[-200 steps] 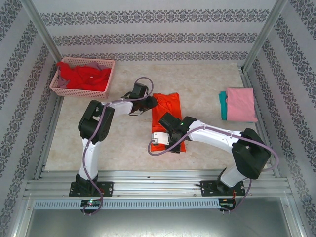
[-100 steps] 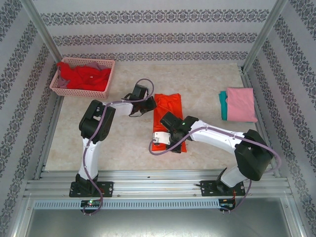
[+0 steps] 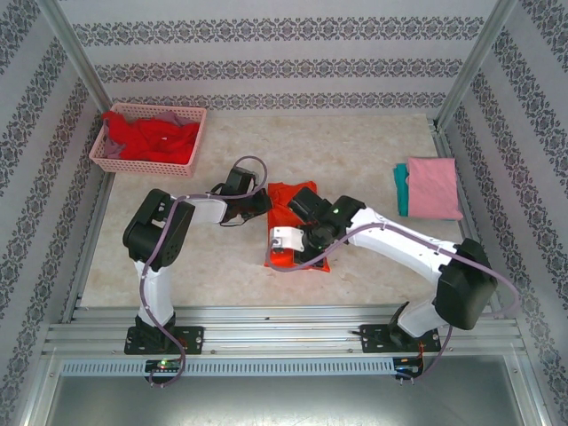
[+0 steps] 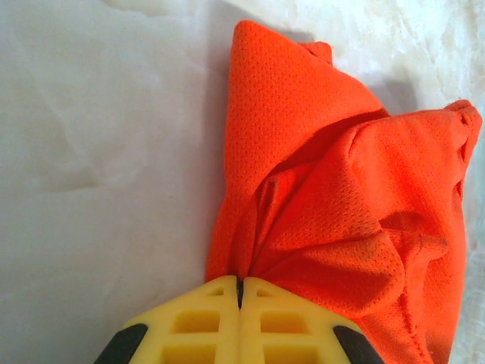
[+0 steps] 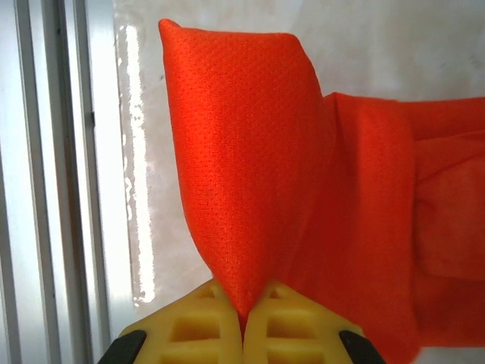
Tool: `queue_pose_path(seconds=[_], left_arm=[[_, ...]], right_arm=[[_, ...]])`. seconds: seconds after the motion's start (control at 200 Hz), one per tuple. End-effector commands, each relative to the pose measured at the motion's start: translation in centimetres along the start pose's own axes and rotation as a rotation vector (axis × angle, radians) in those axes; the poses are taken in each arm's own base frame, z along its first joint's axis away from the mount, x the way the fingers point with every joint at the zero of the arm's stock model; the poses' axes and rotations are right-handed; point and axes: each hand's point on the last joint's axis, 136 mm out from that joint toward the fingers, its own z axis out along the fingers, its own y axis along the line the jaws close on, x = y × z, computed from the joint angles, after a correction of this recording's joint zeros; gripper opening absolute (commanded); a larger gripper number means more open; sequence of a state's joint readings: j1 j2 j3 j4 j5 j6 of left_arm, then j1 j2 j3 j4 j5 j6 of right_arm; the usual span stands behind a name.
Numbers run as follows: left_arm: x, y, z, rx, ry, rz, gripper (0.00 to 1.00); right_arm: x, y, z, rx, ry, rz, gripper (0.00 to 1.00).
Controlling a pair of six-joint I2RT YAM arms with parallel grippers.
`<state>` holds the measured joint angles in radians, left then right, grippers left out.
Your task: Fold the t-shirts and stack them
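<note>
Orange t-shirt (image 3: pixel 302 259), mid-table: I see my left gripper (image 4: pixel 239 287) clenched on its bunched edge. Right gripper (image 5: pixel 244 307) clamped on a lifted folded corner.

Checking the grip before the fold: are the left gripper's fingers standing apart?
No, the left gripper is shut, pinching a fold of the orange t-shirt.

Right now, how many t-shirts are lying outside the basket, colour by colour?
orange t-shirt: 1
pink t-shirt: 1
teal t-shirt: 1
Total outside the basket: 3
</note>
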<state>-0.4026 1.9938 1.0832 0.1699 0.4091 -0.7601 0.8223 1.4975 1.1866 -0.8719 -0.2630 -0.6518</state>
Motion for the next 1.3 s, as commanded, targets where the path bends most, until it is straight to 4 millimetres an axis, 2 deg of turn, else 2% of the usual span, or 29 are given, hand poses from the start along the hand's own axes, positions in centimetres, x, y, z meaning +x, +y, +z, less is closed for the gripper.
queue_pose_path(seconds=[0.0,0.22,0.455,0.754,1.149,1.299], left_arm=[[2.1,3.0,1.1,-0.056,0.076,-0.030,0.00],[2.2,5.1,1.4,-0.045,0.080,-0.158,0.00],[3.0,6.4,1.8,-0.093,0.152,-0.158,0.00],[3.2,7.2,2.1,-0.118,0.230,-0.166,0.00],[2.9,8.0,2.0,-0.136,0.253,-0.153,0.00],[2.9,8.3,2.0,-0.134,0.258,-0.136,0.00]], right_arm=[[0.0,-2.5,-0.4,0.040,0.046,-0.026,0.00],[0.0,-7.2,-1.7,0.118,0.055,-0.027,0.00],[0.2,-11.8,-2.4,0.186,0.050,-0.011,0.00],[-0.5,-16.3,-3.0,0.272,0.014,-0.006,0.00],[-1.6,-22.2,-1.8,0.301,-0.008,0.003,0.00],[-1.7,-24.5,-0.6,0.305,0.001,0.013,0.00]])
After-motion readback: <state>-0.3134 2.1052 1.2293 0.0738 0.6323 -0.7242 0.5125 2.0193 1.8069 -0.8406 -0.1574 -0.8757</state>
